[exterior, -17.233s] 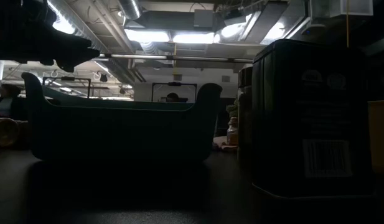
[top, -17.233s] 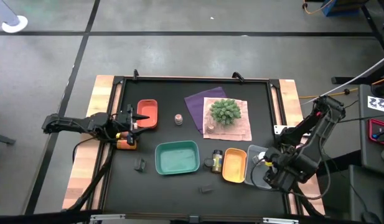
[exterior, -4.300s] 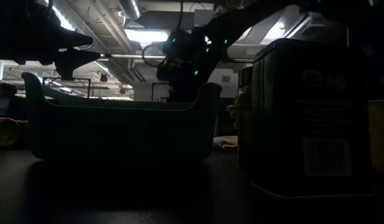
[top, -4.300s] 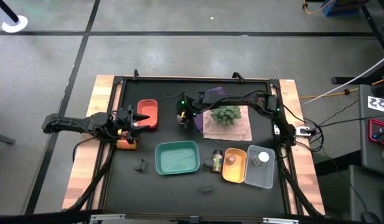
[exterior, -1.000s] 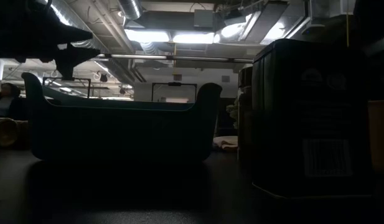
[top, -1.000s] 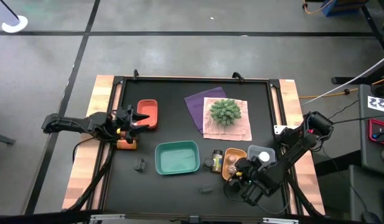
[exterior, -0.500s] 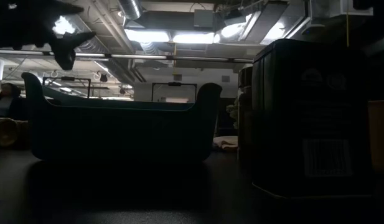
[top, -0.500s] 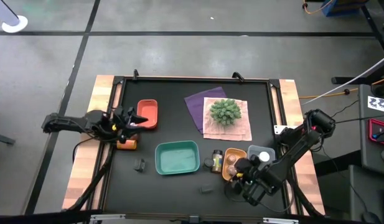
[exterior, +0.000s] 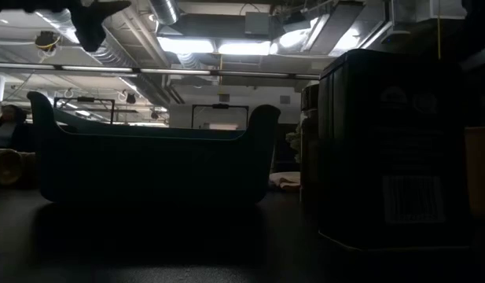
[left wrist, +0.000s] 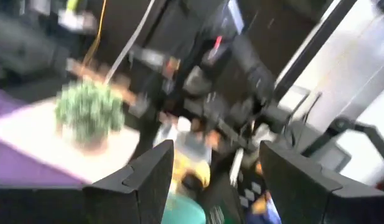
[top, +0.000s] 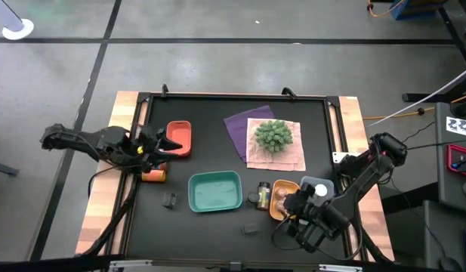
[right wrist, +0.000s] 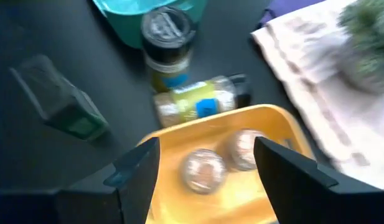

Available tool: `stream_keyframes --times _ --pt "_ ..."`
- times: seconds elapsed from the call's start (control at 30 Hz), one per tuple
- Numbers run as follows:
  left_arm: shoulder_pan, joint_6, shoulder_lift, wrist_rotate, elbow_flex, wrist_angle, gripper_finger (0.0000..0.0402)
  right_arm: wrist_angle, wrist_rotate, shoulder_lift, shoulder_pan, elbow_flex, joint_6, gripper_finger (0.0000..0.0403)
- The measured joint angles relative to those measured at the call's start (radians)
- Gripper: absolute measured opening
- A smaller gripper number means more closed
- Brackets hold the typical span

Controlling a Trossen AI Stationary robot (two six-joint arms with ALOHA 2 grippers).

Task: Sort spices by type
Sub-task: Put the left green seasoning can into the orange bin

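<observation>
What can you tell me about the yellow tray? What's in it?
The yellow tray is a small, shallow dish that looks like plastic, with rounded corners and a raised rim. It lies flat on the black table, between a lying bottle with a yellow and blue label and a clear tray. Two round grey-topped jars stand inside, side by side. The right gripper hovers open just above it, holding nothing.
</observation>
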Motion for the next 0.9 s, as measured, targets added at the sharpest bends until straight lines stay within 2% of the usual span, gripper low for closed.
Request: stream_keyframes --times 0.17,0.27,0.37,0.47,0.6,0.7,0.9 --pt "-0.039 -0.2 0.188 -0.001 0.221 -0.309 0.0227 -0.152 0.008 0.0 0.0 0.041 -0.088 0.026" --pt "-0.059 -0.385 0.292 0.003 0.347 -0.52 0.0227 -0.218 0.02 0.0 -0.007 0.049 -0.167 0.026" --pt "-0.084 -0.6 0.382 0.056 0.449 -0.733 0.0227 -0.254 0.023 -0.004 -0.019 0.05 -0.259 0.026" --pt "-0.115 -0.798 0.452 0.149 0.499 -0.892 0.0227 -0.259 0.021 -0.012 -0.04 0.05 -0.374 0.026" --pt "-0.163 -0.995 0.524 0.24 0.501 -1.011 0.0227 -0.26 0.02 -0.028 -0.048 0.05 -0.528 0.026" --pt "-0.203 -1.076 0.58 0.249 0.5 -1.053 0.0227 -0.26 0.021 -0.057 -0.046 0.05 -0.598 0.026" --pt "-0.284 -1.169 0.686 0.25 0.5 -1.048 0.0227 -0.262 0.024 -0.124 -0.046 0.05 -0.63 0.026"
